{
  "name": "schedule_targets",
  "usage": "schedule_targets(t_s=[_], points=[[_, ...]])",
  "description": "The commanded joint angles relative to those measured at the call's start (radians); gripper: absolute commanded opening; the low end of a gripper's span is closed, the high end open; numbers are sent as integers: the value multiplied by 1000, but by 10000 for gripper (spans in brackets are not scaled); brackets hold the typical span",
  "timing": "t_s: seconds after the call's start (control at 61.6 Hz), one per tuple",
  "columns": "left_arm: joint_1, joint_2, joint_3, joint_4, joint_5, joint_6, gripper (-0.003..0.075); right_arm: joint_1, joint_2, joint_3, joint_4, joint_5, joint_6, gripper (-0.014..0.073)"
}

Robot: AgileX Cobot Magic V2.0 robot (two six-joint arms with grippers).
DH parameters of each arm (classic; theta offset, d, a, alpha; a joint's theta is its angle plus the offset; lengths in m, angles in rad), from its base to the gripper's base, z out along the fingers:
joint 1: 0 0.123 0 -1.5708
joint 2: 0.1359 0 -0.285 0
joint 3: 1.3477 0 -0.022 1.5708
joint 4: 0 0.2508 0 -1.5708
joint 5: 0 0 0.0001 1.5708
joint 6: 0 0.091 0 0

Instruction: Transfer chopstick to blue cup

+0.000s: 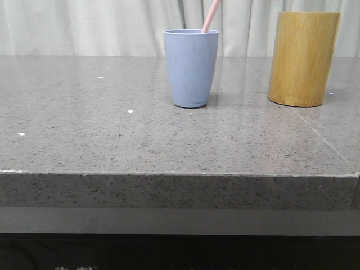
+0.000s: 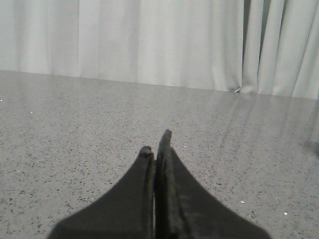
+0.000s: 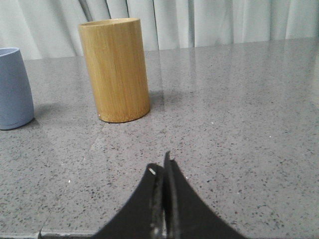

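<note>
The chopstick (image 1: 211,16) is already standing in the blue cup (image 1: 191,68), leaning right against the rim, with its top cut off by the frame, so you likely have nothing left to transfer. The cup sits mid-table toward the far side, with the bamboo holder (image 1: 303,58) well apart on its right. Your left gripper (image 2: 155,144) is pressed closed on nothing over bare table (image 1: 112,140). The right gripper (image 3: 160,167) is also closed and empty, on the near side of the holder. Whether the stick reaches the cup's bottom is hidden by the wall, so treat it as probably settled. To finish well, keep both arms low and away from the cup, don't sweep the right arm past the holder, and park.
</note>
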Motion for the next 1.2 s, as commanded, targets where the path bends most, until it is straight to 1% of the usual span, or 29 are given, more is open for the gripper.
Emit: schedule_targets(t_s=[0.0,0.195,0.893,1.185], points=[[2,-23,11,-8,-83,-2,-19,-8,-21,-4,1,-87,-4,-67],[2,-23,11,-8,-83,-2,-19,-44,-21,-4,1,-87,-4,-67],[2,-23,11,-8,-83,-2,-19,-45,-21,-4,1,-87,-4,-67],[2,-23,11,-8,-83,-2,-19,-45,-21,-4,-37,-98,-4,-67]])
